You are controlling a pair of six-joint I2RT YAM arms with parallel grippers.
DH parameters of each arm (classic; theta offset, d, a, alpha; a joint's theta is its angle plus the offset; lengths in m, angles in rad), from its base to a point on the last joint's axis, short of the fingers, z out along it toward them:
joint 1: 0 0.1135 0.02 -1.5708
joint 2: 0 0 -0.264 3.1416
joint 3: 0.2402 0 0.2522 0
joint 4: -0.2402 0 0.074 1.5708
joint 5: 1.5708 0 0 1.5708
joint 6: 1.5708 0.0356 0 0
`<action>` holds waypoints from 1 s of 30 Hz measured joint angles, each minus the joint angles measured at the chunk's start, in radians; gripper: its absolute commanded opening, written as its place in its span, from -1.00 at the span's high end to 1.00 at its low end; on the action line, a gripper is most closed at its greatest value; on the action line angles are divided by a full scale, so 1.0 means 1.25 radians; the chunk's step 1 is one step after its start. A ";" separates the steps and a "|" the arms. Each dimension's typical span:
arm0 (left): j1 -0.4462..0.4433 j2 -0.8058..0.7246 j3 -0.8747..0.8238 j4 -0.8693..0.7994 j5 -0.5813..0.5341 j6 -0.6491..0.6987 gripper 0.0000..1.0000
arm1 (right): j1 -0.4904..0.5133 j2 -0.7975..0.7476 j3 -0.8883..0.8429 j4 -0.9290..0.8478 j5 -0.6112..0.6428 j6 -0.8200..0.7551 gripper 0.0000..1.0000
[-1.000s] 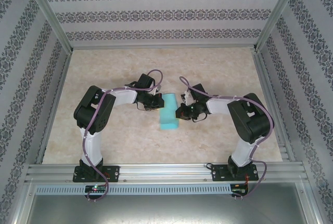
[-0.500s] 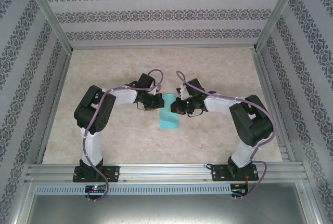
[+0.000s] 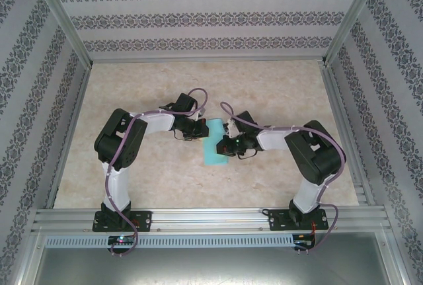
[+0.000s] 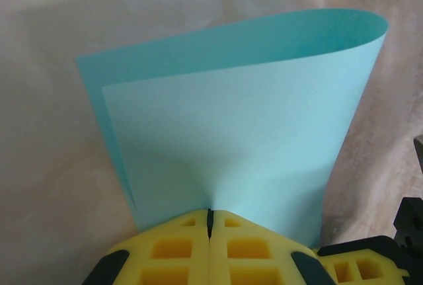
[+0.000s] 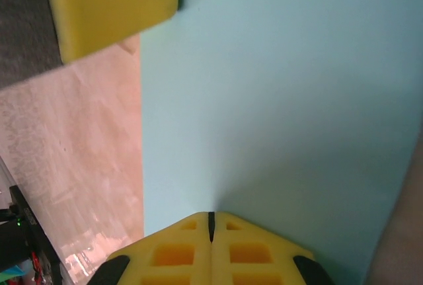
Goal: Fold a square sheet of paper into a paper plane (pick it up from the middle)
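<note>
The square sheet of paper (image 3: 213,157), plain teal, lies folded over on itself mid-table between the two arms. In the left wrist view the paper (image 4: 231,139) has a rounded loop at its right side and an offset lower layer showing at the left. My left gripper (image 3: 201,131) is shut, and the sheet puckers into its yellow tips (image 4: 210,213). My right gripper (image 3: 223,146) is over the sheet's right part, shut, with its tips (image 5: 211,217) against the flat paper (image 5: 277,100). A yellow left fingertip (image 5: 112,7) rests at the sheet's left edge.
The marbled tabletop (image 3: 277,86) is walled by patterned panels and aluminium posts. A metal rail (image 3: 211,217) runs along the near edge where both arm bases are bolted. Open tabletop lies beyond the paper and to both sides.
My right gripper has moved left from the paper's right edge onto the sheet, first toward the far end, then back nearer. The left arm has stayed put.
</note>
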State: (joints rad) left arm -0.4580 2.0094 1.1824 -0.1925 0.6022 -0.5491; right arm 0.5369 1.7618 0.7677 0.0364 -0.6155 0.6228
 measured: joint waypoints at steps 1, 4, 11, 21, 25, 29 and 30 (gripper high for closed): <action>0.001 0.000 0.000 0.000 0.000 0.000 1.00 | 0.000 -0.009 -0.015 0.011 0.000 0.000 1.00; 0.001 0.000 0.000 0.000 0.000 0.000 1.00 | 0.000 -0.040 -0.063 0.044 -0.001 0.001 1.00; 0.002 0.000 0.000 0.001 0.000 0.001 1.00 | 0.004 -0.112 -0.144 0.056 -0.001 0.006 1.00; 0.005 0.004 0.013 -0.015 0.012 0.038 1.00 | -0.027 -0.186 -0.055 -0.098 0.025 0.002 1.00; 0.007 0.005 0.013 -0.015 0.020 0.042 1.00 | -0.050 -0.105 0.067 -0.076 0.034 0.003 1.00; 0.007 0.005 0.013 -0.015 0.021 0.042 1.00 | -0.051 0.004 0.153 -0.041 0.041 0.007 1.00; 0.007 0.005 0.013 -0.015 0.021 0.042 1.00 | -0.051 0.030 0.166 -0.031 0.041 0.010 1.00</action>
State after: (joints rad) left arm -0.4496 2.0163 1.1980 -0.2111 0.6285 -0.4969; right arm 0.4728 1.7988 0.9749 -0.0021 -0.5640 0.6357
